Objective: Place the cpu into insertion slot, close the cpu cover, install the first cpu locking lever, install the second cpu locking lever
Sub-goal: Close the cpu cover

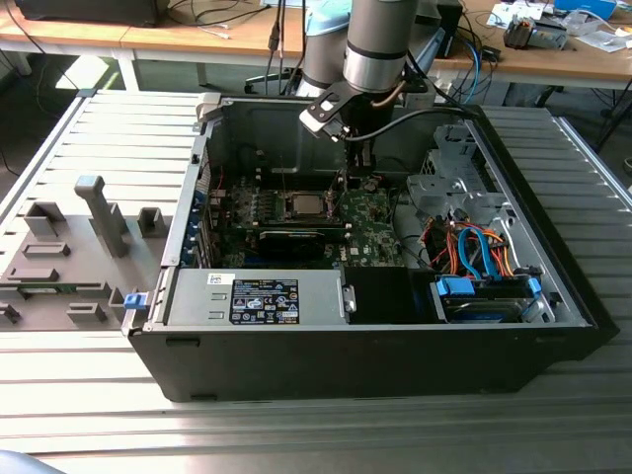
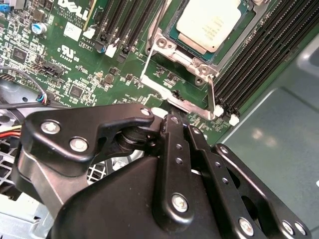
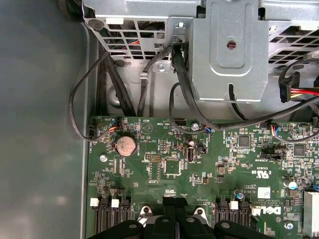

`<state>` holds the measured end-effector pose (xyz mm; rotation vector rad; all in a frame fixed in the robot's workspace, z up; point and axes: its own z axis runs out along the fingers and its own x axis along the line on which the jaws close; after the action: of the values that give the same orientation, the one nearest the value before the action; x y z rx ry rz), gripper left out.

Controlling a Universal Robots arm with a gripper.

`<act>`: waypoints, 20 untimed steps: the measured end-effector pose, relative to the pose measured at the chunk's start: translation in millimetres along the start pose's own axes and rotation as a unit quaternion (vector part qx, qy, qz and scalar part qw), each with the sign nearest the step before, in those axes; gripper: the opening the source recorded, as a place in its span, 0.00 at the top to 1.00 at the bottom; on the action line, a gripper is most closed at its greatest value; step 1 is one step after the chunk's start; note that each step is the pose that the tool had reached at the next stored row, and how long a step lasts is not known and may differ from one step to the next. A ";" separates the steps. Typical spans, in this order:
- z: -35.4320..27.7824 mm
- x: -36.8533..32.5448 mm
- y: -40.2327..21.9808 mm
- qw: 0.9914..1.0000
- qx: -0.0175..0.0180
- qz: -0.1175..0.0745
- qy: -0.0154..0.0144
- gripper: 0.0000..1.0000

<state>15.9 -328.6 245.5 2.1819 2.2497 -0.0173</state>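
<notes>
The cpu point(image 2: 209, 22), a flat square chip with a dull silver top, lies in the insertion slot point(image 2: 174, 99) on the green board. In the exterior view the cpu point(image 1: 301, 205) sits mid-board inside the open case. The cpu cover point(image 2: 166, 47), a thin silvery frame, appears to lie flat around the chip. A thin metal locking lever point(image 2: 213, 94) runs along one side of the socket. My gripper point(image 2: 169, 119) hovers just beside the socket's edge, its black fingers point(image 3: 169, 219) pressed together with nothing seen between them. The gripper point(image 1: 363, 168) hangs from the arm just to the right of the socket.
A long black expansion card point(image 1: 296, 237) lies in front of the socket. Black memory slots point(image 2: 259, 64) flank it. A metal drive cage point(image 1: 454, 188) and orange and blue cables point(image 1: 474, 247) fill the case's right side. Grey fixtures point(image 1: 89, 227) stand at the exterior view's left.
</notes>
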 end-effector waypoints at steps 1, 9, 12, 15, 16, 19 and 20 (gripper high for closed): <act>0.1 0.0 -0.3 1.000 0.000 0.000 0.000 0.89; 0.6 0.1 -3.9 1.000 0.000 0.000 0.001 0.89; 0.7 0.2 -5.6 1.000 0.000 0.000 0.001 0.89; 0.8 0.2 -7.2 1.000 0.000 0.000 0.001 0.89; 0.8 0.2 -7.8 1.000 0.000 0.000 0.001 0.89; 0.8 0.3 -9.7 1.000 0.000 0.000 0.001 0.89; 0.8 0.3 -10.2 1.000 0.000 0.000 0.001 0.89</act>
<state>5.7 -328.6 244.7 2.1832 2.2511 -0.0142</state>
